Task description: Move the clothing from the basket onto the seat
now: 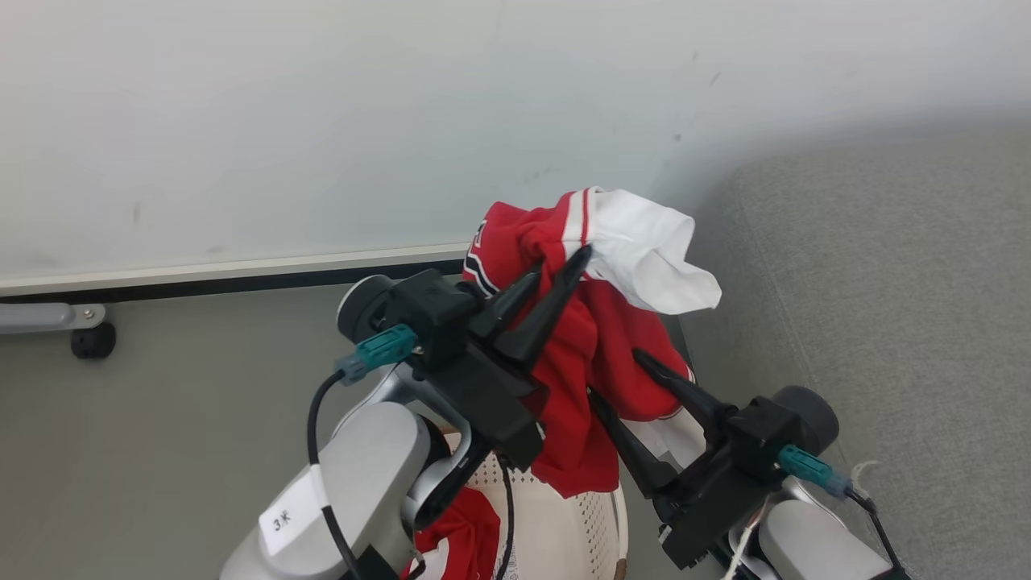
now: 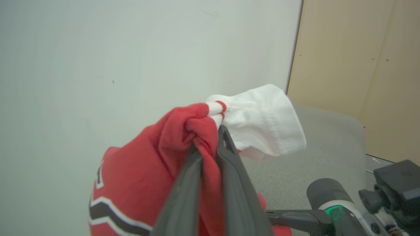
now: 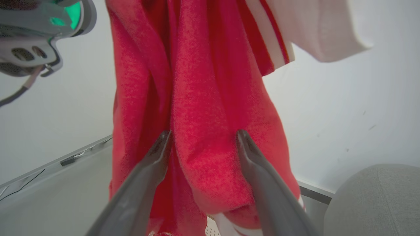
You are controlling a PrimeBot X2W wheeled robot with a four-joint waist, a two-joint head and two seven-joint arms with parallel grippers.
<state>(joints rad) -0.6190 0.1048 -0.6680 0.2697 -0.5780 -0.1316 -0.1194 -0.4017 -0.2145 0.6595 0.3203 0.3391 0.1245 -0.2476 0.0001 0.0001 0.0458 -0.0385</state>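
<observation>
Open floor (image 1: 161,419) is seen to the left of the arms, bounded at the back by a pale wall (image 1: 322,121) with a dark strip along its foot. A black caster (image 1: 93,340) is seen at the far left edge. To the right, the rounded edge of the grey seat (image 1: 886,322) is found close beside the hanging cloth, its surface bare; a wood-coloured panel (image 2: 354,65) is seen behind it in the left wrist view.

The clothing (image 1: 580,346) is held up in the air, above the basket and just left of the seat's edge. It is bunched red fabric with a white sleeve edged in red stripes flaring out at the top, and black-and-white trim is shown on a lower fold. The left hand (image 1: 560,262) is clenched on the bunched red fabric near the sleeve. The right hand (image 1: 616,374) is spread wide, released, with a hanging red fold between its fingers (image 3: 154,157).

The basket (image 1: 564,515) is seen below the arms, cream-white and perforated, partly hidden by them. A further red garment (image 1: 455,528) is seen beside it behind the left forearm; whether that garment lies inside the basket cannot be told.
</observation>
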